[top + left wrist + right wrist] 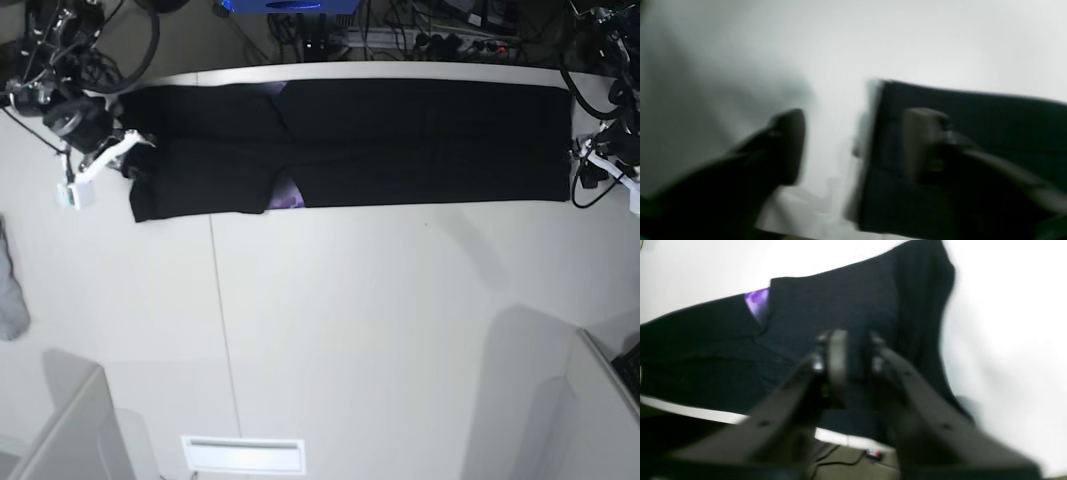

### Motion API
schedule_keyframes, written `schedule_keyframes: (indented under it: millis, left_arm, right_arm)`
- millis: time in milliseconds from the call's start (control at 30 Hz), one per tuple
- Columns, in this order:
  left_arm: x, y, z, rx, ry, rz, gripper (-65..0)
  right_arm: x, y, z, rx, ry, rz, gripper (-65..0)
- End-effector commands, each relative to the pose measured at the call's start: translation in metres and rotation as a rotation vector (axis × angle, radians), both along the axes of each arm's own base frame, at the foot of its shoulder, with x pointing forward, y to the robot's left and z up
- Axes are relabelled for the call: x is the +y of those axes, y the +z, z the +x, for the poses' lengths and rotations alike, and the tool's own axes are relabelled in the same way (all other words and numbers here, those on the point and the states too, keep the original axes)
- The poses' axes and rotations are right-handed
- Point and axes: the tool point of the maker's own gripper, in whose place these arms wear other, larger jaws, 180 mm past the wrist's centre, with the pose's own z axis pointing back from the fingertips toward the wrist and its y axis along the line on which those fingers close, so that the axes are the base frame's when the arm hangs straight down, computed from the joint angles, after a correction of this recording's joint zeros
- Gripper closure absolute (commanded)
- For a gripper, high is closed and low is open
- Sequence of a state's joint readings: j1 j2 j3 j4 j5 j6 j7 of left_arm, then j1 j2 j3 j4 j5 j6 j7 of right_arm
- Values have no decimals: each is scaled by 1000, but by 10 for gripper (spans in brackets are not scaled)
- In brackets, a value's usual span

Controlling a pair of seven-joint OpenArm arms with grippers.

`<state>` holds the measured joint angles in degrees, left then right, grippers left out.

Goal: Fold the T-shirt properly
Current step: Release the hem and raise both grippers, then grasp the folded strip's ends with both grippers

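Base view, item one: the T-shirt, black, folded into a long band lying flat along the far side of the white table, running almost from the left end to the right end; I note a small purple patch of print showing at its near edge, left of centre. Item two: the right gripper, at the band's left end, over the cloth; on the right wrist view its fingers stand narrowly apart with black cloth behind them, and I cannot tell whether they pinch any of it. Item three: the left gripper, at the band's right end, just at the cloth's edge; the left wrist view is blurred but I read its fingers as spread wide, one over bare table, the other over the shirt's corner, nothing between them. Item four: a small grey cloth at the table's left edge, well apart from the shirt. Item five: a tangle of cables beyond the far edge.
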<state>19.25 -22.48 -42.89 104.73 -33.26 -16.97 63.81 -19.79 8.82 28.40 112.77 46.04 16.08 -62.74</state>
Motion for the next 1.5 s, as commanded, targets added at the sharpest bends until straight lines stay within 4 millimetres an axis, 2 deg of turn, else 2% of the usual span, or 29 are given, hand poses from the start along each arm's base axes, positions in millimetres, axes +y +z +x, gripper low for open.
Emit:
schedule_keyframes:
  millis: [0, 67, 167, 300, 400, 500, 567, 667, 767, 933, 1067, 1100, 1167, 1233, 1333, 1400, 1467]
  left_arm:
    - [3, 8, 4, -24, -7, 17, -225]
    - [-4, -3, 0, -16, 9, -15, -7]
    - [-12, -18, -6, -2, 32, -61, 0]
    - [-7, -50, -21, 69, 93, -131, 0]
    - [-2, -66, -28, 99, 127, -163, 0]
    - [1, -76, -25, 83, 147, -179, 0]
    - [-9, -88, -18, 96, 129, -207, 0]
    - [-17, -102, -6, 111, 127, -251, 0]
    - [-18, -106, 14, 90, 147, -293, 0]
    - [-19, -91, 54, 14, 148, -325, 0]
    - [-8, -56, 71, -60, 110, -257, 0]
    - [-8, -50, 72, -61, 103, -251, 0]
    - [3, -34, 72, -80, 119, -233, 0]
    - [10, -11, 74, -120, 123, -208, 0]
    - [22, 17, 68, -159, 140, -168, 0]
    - [23, 35, 64, -198, 116, -153, 0]
    - [19, 42, 56, -208, 76, -143, 0]
  right_arm:
    - [1, 8, 10, -44, 16, -16, 0]
    - [7, 0, 13, -20, 48, -66, 0]
    - [10, -18, 8, 39, 84, -162, 0]
    - [7, -42, 5, 83, 77, -255, 0]
    - [4, -63, 5, 116, 75, -275, 0]
    - [-1, -82, 10, 143, 54, -254, 0]
    - [-5, -90, 18, 149, 42, -242, 0]
    - [-14, -92, 36, 134, 26, -246, 0]
    - [-16, -88, 58, 108, 12, -234, 0]
    - [-18, -74, 89, 61, 2, -227, 0]
    - [-13, -37, 105, -53, 10, -253, 0]
    - [-12, -28, 105, -82, 13, -263, 0]
    - [-8, -11, 107, -132, 21, -278, 0]
    - [-5, 2, 107, -171, 27, -290, 0]
    - [3, 9, 98, -195, 25, -283, 0]
    - [7, 9, 89, -197, 28, -282, 0]
    - [12, 6, 82, -188, 36, -276, 0]
